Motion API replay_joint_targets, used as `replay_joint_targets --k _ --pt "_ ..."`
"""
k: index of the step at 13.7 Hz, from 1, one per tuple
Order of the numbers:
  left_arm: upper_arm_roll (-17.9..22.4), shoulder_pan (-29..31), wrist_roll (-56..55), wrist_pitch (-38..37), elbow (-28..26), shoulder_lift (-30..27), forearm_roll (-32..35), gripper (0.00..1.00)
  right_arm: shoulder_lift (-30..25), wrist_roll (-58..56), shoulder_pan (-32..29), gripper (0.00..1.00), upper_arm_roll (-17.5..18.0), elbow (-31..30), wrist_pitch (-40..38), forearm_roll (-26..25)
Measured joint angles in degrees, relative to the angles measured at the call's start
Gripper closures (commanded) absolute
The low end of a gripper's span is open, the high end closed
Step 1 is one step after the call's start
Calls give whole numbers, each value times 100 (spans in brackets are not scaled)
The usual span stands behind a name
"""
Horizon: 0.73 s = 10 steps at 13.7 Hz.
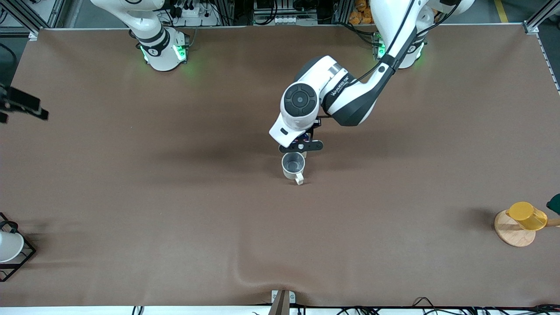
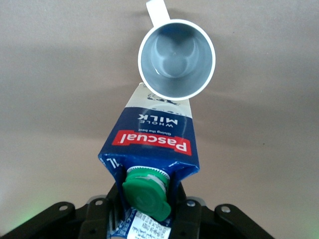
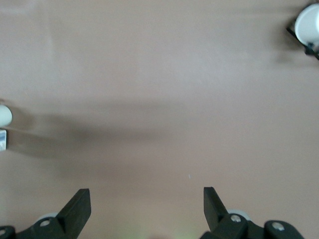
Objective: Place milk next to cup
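The milk (image 2: pixel 149 142), a dark blue carton with a red label band and a green screw cap (image 2: pixel 147 191), stands upright right beside the cup (image 2: pixel 176 58). In the front view only a sliver of the milk (image 1: pixel 300 141) shows under the hand, just farther from the camera than the grey-cream cup (image 1: pixel 293 165), whose handle points toward the camera. My left gripper (image 2: pixel 148 201) is shut on the carton's top, one finger on each side of the cap; it is over the middle of the table (image 1: pixel 302 146). My right gripper (image 3: pixel 144 196) is open and empty, high over bare table.
A yellow cup (image 1: pixel 527 215) hangs on a wooden stand with a round base at the left arm's end, near the camera. A white cup in a black wire rack (image 1: pixel 8 247) stands at the right arm's end. The brown cloth (image 1: pixel 258 280) is wrinkled at the near edge.
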Motion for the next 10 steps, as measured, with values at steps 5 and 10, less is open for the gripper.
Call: replay_joint_targets --k 5,10 --pt "-2 -31 12 302 2 145 0 59 -208 -30 26 0 99 -764 1163 35" --pt "-7 -37 12 325 19 174 0 0 -558 -40 28 0 101 -1334 1370 36"
